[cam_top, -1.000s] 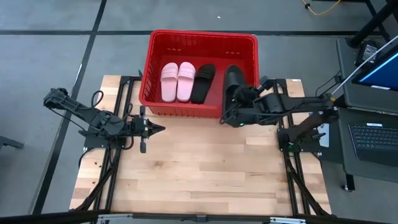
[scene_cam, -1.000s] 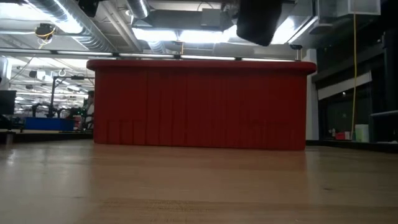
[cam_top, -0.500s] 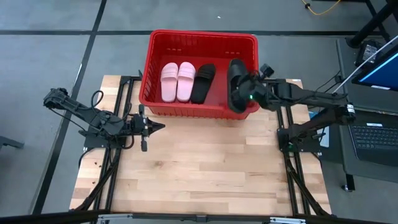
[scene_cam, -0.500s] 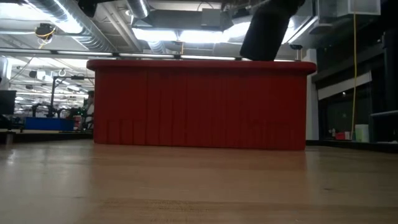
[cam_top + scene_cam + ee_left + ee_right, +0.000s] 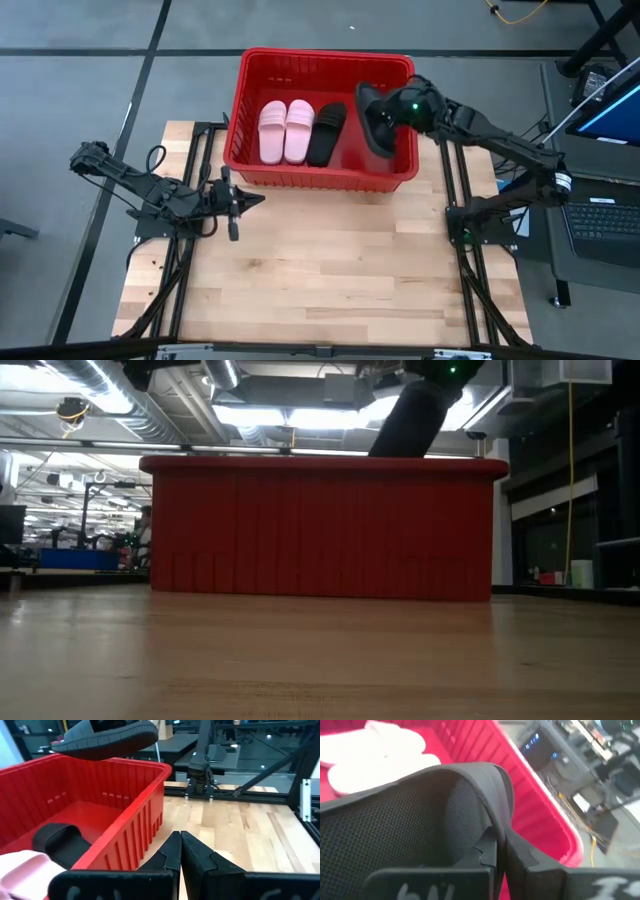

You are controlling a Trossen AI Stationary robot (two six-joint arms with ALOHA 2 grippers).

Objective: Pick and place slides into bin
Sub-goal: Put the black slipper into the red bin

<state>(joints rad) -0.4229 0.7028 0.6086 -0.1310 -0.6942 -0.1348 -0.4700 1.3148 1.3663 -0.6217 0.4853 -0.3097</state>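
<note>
Currently the right gripper (image 5: 383, 108) is positioned above the right end of the red bin (image 5: 245, 75), with its fingers (image 5: 517, 854) clamped narrowly on the strap of 1 black slide (image 5: 376, 128). That slide hangs below the fingers, tilted, over the bin's interior; in the low view it shows as a dark slanted shape (image 5: 408, 422) rising above the rim (image 5: 320, 464). Whether its lower end touches the bin floor cannot be determined from these views.

Inside the bin, well to the side of the right fingers, lie 3 more slides: 2 pale pink slides (image 5: 284, 130) side by side, and 1 second black slide (image 5: 326, 132) just beside them. All 3 rest flat on the bin floor.

The left gripper (image 5: 254, 204) waits over the wooden table (image 5: 330, 270), near the bin's front left corner. Its fingers (image 5: 172, 851) are pressed together and hold nothing. In the left wrist view, the bin wall (image 5: 135, 832) stands to the left of the fingertips, and the held black slide (image 5: 105, 742) appears above the far rim.
</note>
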